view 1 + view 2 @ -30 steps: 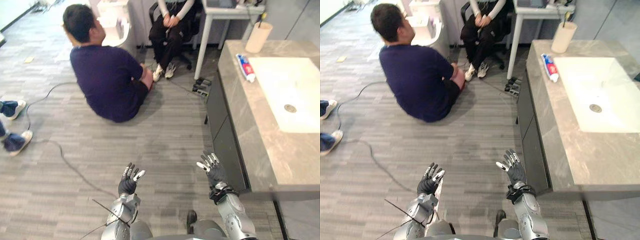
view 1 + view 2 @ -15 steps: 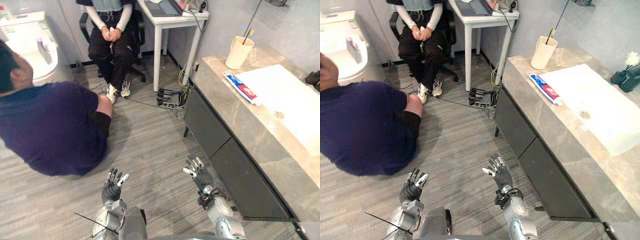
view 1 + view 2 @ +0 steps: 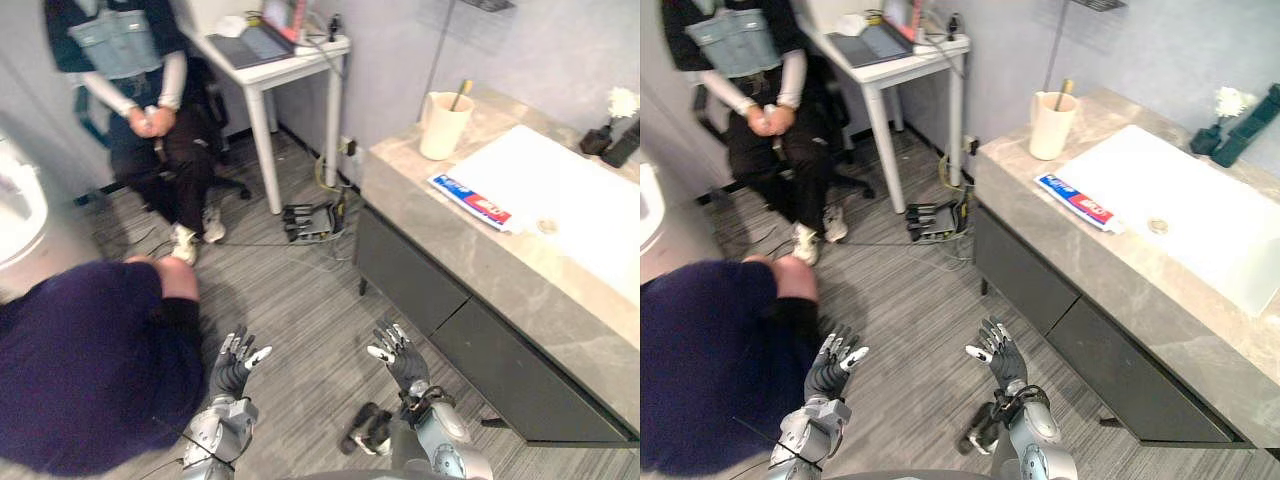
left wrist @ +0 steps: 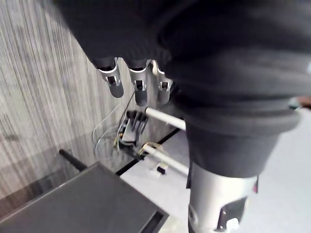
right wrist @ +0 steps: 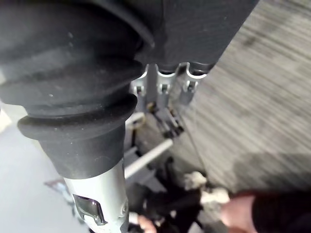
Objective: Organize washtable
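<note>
In the left eye view, my left robot hand (image 3: 235, 365) is low over the grey floor. Its fingers are spread wide and it holds nothing. My right robot hand (image 3: 400, 355) is spread and empty too, and it is the one nearer the worktop (image 3: 470, 250). The worktop is off to my right, well apart from both hands. The toothpaste tube (image 3: 472, 200) lies flat near the front edge, right at the rim of the white basin (image 3: 570, 185). The cup (image 3: 445, 125) stands at the end corner nearest the white desk (image 3: 275, 55), with a toothbrush (image 3: 461, 93) standing in it. A person in a dark shirt (image 3: 80, 370) sits on the floor just beside my left hand.

In the right eye view, a small dark vase (image 3: 1215, 135) with a white flower stands at the back edge of the worktop.

In the left wrist view, my fingers (image 4: 138, 85) hang straight in a row over the floor. A black power strip (image 4: 132, 127) shows past them.

In the right wrist view, my fingers (image 5: 163, 85) are straight too, with the floor past them.

Since half a second ago, the whole picture has swung, so my whole body has turned. The tube and the cup sit in the same spots on the worktop. My hands are spread just as before.
</note>
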Motion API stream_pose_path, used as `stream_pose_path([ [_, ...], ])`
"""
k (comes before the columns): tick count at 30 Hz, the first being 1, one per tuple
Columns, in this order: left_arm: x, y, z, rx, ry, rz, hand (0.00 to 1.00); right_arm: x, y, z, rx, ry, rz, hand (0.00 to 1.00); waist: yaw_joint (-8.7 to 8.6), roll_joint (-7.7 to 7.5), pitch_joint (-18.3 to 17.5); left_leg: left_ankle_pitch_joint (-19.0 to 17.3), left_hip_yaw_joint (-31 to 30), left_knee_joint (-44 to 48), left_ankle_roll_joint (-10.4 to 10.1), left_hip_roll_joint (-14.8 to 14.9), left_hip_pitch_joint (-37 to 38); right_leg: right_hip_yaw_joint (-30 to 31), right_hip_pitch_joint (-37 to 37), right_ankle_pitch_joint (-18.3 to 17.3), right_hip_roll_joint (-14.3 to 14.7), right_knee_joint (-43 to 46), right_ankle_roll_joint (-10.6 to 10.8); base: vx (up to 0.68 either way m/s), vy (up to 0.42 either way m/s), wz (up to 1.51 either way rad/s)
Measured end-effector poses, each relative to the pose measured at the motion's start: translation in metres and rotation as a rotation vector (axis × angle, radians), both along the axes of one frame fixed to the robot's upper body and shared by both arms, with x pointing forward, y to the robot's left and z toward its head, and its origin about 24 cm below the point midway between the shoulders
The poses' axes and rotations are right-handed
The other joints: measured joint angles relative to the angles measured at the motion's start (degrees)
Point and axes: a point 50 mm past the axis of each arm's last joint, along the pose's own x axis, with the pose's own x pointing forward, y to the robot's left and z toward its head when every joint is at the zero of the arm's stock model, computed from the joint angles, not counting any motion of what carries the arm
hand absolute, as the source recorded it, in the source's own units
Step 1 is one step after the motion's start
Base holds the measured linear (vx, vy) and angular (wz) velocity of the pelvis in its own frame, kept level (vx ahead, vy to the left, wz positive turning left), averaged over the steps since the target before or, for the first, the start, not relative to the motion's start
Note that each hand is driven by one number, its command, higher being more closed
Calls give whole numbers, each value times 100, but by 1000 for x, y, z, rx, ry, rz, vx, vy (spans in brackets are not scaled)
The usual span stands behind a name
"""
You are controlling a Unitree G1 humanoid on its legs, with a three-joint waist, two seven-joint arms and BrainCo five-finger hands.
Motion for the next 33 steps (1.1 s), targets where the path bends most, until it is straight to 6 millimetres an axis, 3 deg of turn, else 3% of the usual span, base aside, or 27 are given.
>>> stream_pose_path([
  [2,-5,0,-6,-4,33,8,0,2,-1,2,-6,-15,-6,0,71,-55,38,52,-550,1231,-93,251,-557,505,611,-38,73,-209,154,344,97,-121],
  [3,-7,1,-7,-6,36,13,0,3,-1,3,-6,-22,-9,0,83,-64,32,43,-638,1355,-76,356,-680,643,714,-21,69,-281,203,324,133,-118],
  [5,-12,4,-10,-12,49,44,0,8,0,8,-1,-49,-9,0,234,-69,29,37,-931,1244,-57,654,-1140,1245,892,86,6,-440,393,332,223,-138],
  [7,-21,7,-13,-27,71,91,0,13,0,12,4,-71,-10,0,298,-57,40,48,-1451,451,-76,758,-1291,1857,946,229,-111,-478,614,326,324,-154],
  [9,-25,9,-14,-39,79,128,0,14,-1,14,4,-85,-15,0,307,-47,34,66,-2039,-545,-98,704,-1201,2315,976,300,-242,-477,727,252,420,-131],
  [10,-25,12,-9,-39,56,146,0,14,-1,16,4,-92,-18,0,283,-15,11,212,-2365,-1389,-189,677,-1045,2590,965,332,-329,-473,941,210,490,-103],
  [11,-22,12,-4,-42,27,155,0,12,-5,17,1,-102,-30,0,276,129,-52,776,-2624,-2125,-127,679,-900,2799,956,337,-350,-480,1243,187,501,-119],
  [12,-18,11,0,-52,0,164,0,7,-12,13,-6,-84,-64,0,283,122,-76,526,-2893,-2278,-608,504,-651,3090,955,388,-420,-581,1549,142,384,-74],
  [15,-6,22,14,-4,-77,154,0,-15,-8,-2,39,-4,-117,0,130,-344,-107,516,-2725,-2325,-528,-97,-613,3552,983,591,-943,-866,1728,118,436,-22],
  [16,-6,24,15,2,-81,153,0,-18,-8,-4,46,6,-127,0,111,-382,-130,515,-2655,-2329,-528,-137,-584,3576,969,690,-991,-863,1781,32,232,-33],
  [19,-8,20,15,9,-82,125,0,-25,-13,-7,51,24,-172,0,-8,-401,-158,436,-2121,-2600,-391,-216,-225,3895,868,984,-1096,-849,1813,-29,216,-72],
  [21,-7,14,18,13,-101,78,0,-24,-15,-7,37,19,-195,0,-31,-513,-236,344,-1461,-2765,-238,-292,-237,4493,430,1009,-1154,-842,1801,-116,124,-137],
  [24,-7,6,18,9,-101,38,0,-30,-20,-10,11,39,-214,0,-97,-438,-199,206,-975,-2690,-138,-270,-217,4590,130,1081,-1121,-804,1705,-61,28,-109],
  [27,3,-5,24,-7,-147,-5,0,-33,-29,-11,-21,51,-238,0,-193,-230,-49,270,-603,-2849,-30,-179,-83,3937,-133,1512,-961,-593,1409,-49,30,-66],
  [28,5,-3,26,-4,-157,-1,0,-30,-29,-10,-25,42,-227,0,-182,-173,-10,341,-399,-3009,24,-74,23,3585,-166,1348,-939,-400,1196,-56,-33,-49],
  [29,5,-1,26,-6,-158,8,0,-30,-27,-10,-29,41,-213,0,-159,-210,-19,396,-335,-3094,-36,-92,130,3017,-220,744,-1038,274,1042,-19,-54,-42],
  [30,4,1,26,-3,-158,13,0,-29,-27,-10,-37,41,-206,0,-118,-257,-43,405,-313,-3142,-48,-127,183,2805,-151,681,-1065,228,1100,-8,-48,-26],
  [31,2,3,24,2,-146,21,0,-28,-26,-9,-48,36,-191,0,-14,-244,-54,427,-330,-3197,-75,-149,209,2764,20,914,-1020,-181,1503,12,-40,-9],
  [33,-2,2,21,2,-125,21,0,-24,-30,-9,-70,34,-173,0,39,-177,-84,516,-343,-3320,-118,-126,146,2742,244,1290,-900,-887,1535,2,-17,-3],
])
